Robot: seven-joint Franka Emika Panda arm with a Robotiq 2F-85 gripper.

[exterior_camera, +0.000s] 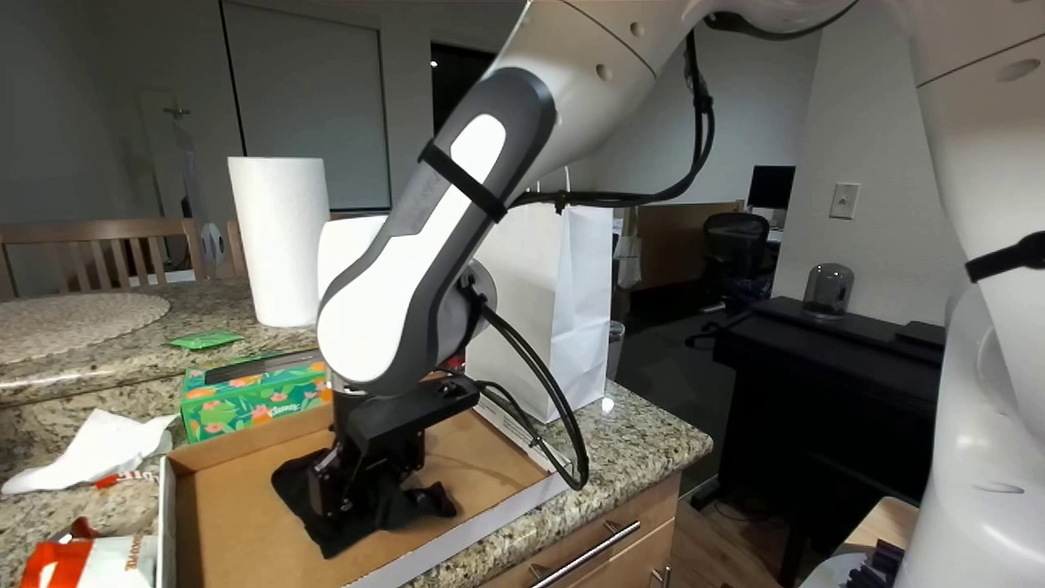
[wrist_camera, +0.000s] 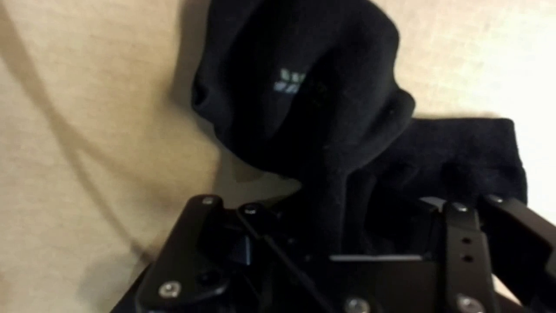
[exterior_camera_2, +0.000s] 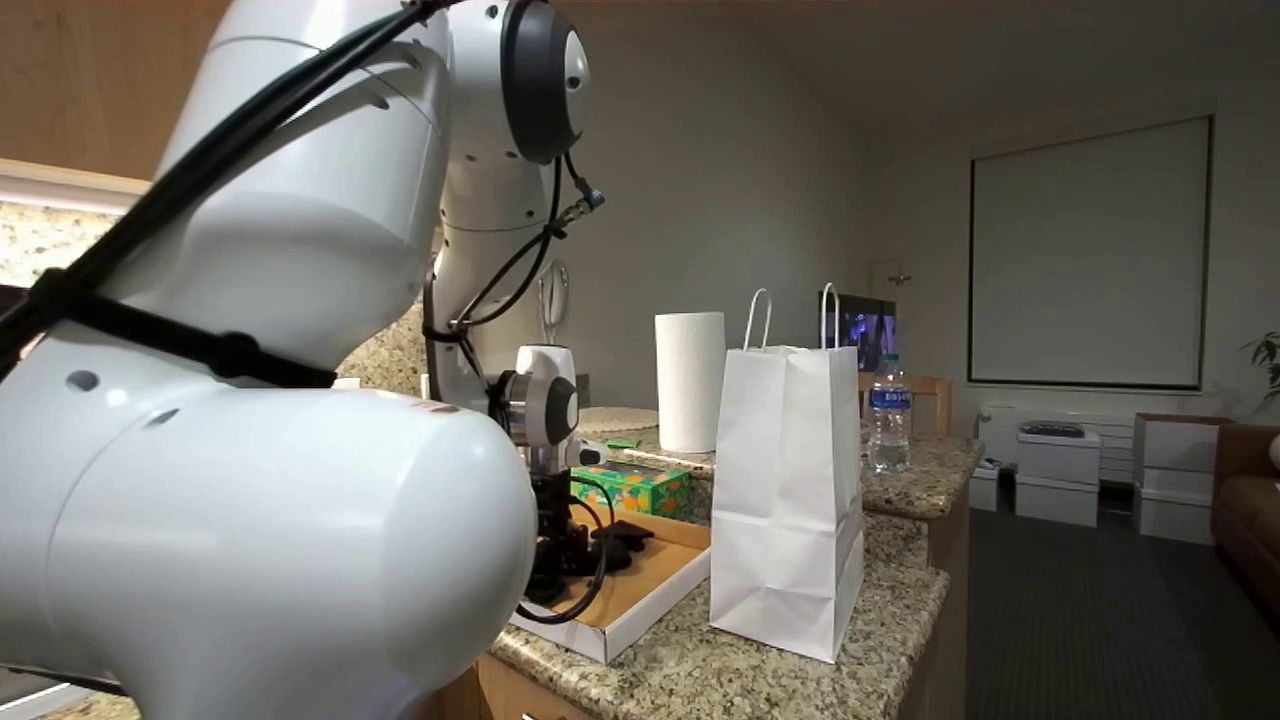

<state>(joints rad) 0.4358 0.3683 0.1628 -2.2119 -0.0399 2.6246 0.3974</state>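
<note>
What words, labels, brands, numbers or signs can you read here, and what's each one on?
"Kleenex": on the green floral tissue box.
These are too small or blurred to read with certainty:
White lettering on the water bottle.
Dark print on the red-and-white packet.
Red print beside the crumpled white napkin.
Pale marks on the black cloth.
What looks like fine print on the white edge of the cardboard tray.

The cloth (wrist_camera: 321,113) and claw (exterior_camera: 359,494) are black. The tray (exterior_camera: 237,514) is brown inside, white outside, the surface (exterior_camera: 653,429) speckled beige. The tissue box (exterior_camera: 253,404) is green with orange-pink flowers.
</note>
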